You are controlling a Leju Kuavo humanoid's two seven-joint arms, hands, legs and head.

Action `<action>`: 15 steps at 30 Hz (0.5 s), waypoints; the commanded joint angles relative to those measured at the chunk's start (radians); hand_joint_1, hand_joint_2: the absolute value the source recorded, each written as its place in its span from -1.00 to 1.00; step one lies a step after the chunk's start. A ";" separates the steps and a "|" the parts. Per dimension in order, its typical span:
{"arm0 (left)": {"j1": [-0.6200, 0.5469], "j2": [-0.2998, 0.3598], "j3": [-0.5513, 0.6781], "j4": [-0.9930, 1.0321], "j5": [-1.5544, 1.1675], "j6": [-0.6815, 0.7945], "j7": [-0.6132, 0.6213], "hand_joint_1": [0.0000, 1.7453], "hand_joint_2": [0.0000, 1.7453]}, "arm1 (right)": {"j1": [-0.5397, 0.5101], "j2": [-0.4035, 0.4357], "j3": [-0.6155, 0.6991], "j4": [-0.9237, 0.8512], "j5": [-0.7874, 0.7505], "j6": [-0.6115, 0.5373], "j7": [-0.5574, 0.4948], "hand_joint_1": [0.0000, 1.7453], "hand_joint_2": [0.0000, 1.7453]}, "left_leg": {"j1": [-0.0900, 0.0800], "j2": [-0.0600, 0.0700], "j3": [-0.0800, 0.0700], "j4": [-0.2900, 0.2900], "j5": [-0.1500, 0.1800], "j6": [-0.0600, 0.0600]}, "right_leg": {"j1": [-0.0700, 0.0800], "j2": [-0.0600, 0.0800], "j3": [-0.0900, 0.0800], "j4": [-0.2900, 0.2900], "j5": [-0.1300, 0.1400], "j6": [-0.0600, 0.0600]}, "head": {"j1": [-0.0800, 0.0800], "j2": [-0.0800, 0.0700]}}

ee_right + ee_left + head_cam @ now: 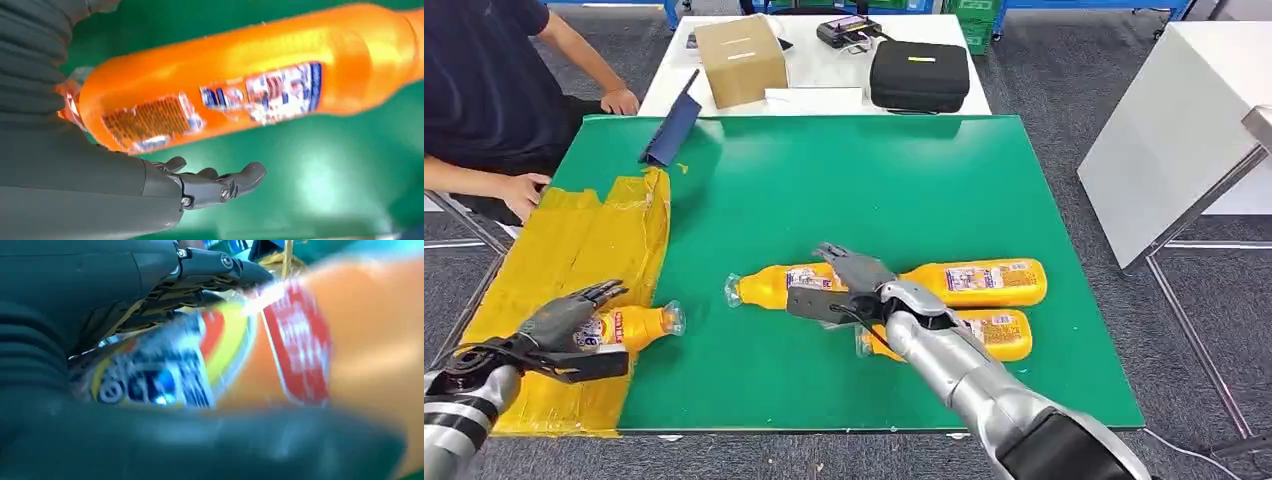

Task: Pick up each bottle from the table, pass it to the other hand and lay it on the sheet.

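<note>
From the head view I see my left hand [559, 322] at lower left open beside an orange bottle [629, 326] lying on the yellow sheet [594, 240], cap toward the green desk [844, 180]. The left wrist view confirms it: fingers [210, 262] open beside the blurred label. My right hand [849, 285], lower centre, hovers spread wide over a second bottle [774, 285]; the right wrist view shows fingers [220, 182] apart from it. Two more bottles [984, 282] lie right of it.

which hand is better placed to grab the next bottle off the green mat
Right. The right hand is open over the nearest bottle on the mat, while the left hand is beside a bottle at the yellow sheet.
</note>
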 commanded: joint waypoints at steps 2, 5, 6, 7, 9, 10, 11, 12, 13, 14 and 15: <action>0.035 -0.112 0.150 0.024 0.238 -0.102 -0.161 -1.00 -1.00 | -0.073 0.007 0.070 0.202 0.017 0.015 0.018 -1.00 1.00 | -0.001 -0.001 0.001 -0.002 0.001 0.000 | -0.001 0.002 0.000 -0.002 0.000 0.000 | 0.000 0.000; 0.036 -0.111 0.150 0.024 0.238 -0.102 -0.161 -1.00 -1.00 | -0.075 0.008 0.069 0.201 0.017 0.015 0.018 -1.00 1.00 | 0.000 -0.003 0.000 -0.002 0.001 0.000 | -0.001 0.000 0.001 -0.002 0.000 0.000 | 0.000 0.000; 0.036 -0.111 0.150 0.024 0.238 -0.102 -0.161 -1.00 -1.00 | -0.075 0.008 0.069 0.201 0.017 0.015 0.018 -1.00 1.00 | 0.000 -0.004 0.000 -0.001 0.001 0.000 | -0.001 -0.001 0.000 -0.001 -0.001 0.000 | 0.000 0.000; 0.038 -0.109 0.151 0.023 0.238 -0.102 -0.161 -1.00 -1.00 | -0.075 0.009 0.069 0.201 0.017 0.015 0.018 -1.00 1.00 | 0.001 -0.005 -0.001 -0.001 0.001 0.000 | -0.001 -0.001 0.000 -0.003 0.000 0.000 | 0.000 0.000; 0.038 -0.109 0.151 0.023 0.238 -0.102 -0.161 -1.00 -1.00 | -0.075 0.009 0.069 0.201 0.017 0.015 0.018 -1.00 1.00 | 0.000 -0.006 -0.001 -0.001 0.001 0.001 | -0.001 -0.002 0.001 -0.002 0.000 0.000 | 0.000 0.000; 0.038 -0.109 0.151 0.023 0.238 -0.102 -0.161 -1.00 -1.00 | -0.075 0.009 0.069 0.201 0.017 0.015 0.018 -1.00 1.00 | 0.001 -0.006 -0.001 -0.001 0.001 0.001 | -0.001 -0.001 0.001 -0.003 0.000 0.000 | 0.000 0.000; 0.038 -0.109 0.151 0.023 0.238 -0.102 -0.161 -1.00 -1.00 | -0.075 0.009 0.069 0.201 0.017 0.015 0.018 -1.00 1.00 | 0.000 -0.006 -0.001 -0.001 0.001 0.001 | -0.002 -0.001 0.001 -0.002 0.000 0.000 | 0.000 0.000; 0.038 -0.109 0.151 0.023 0.238 -0.102 -0.161 -1.00 -1.00 | -0.075 0.009 0.069 0.201 0.017 0.015 0.018 -1.00 1.00 | -0.001 -0.006 -0.001 -0.001 0.001 0.001 | -0.003 -0.002 0.000 -0.001 -0.001 0.000 | 0.000 0.000; 0.038 -0.109 0.151 0.023 0.238 -0.102 -0.161 -1.00 -1.00 | -0.075 0.009 0.069 0.201 0.017 0.015 0.018 -1.00 1.00 | -0.001 -0.006 -0.001 -0.001 0.001 0.001 | -0.003 -0.001 0.001 -0.002 0.000 0.000 | 0.000 0.000; 0.038 -0.109 0.151 0.023 0.238 -0.102 -0.161 -1.00 -1.00 | -0.075 0.009 0.069 0.201 0.017 0.015 0.018 -1.00 1.00 | -0.001 -0.007 -0.001 -0.001 0.001 0.001 | -0.003 -0.002 0.001 -0.002 0.000 0.000 | 0.000 0.000; 0.038 -0.109 0.151 0.023 0.238 -0.102 -0.161 -1.00 -1.00 | -0.075 0.009 0.069 0.201 0.017 0.015 0.018 -1.00 1.00 | 0.000 -0.007 -0.001 -0.001 0.001 0.001 | -0.003 -0.001 0.001 -0.003 0.000 0.000 | 0.000 0.000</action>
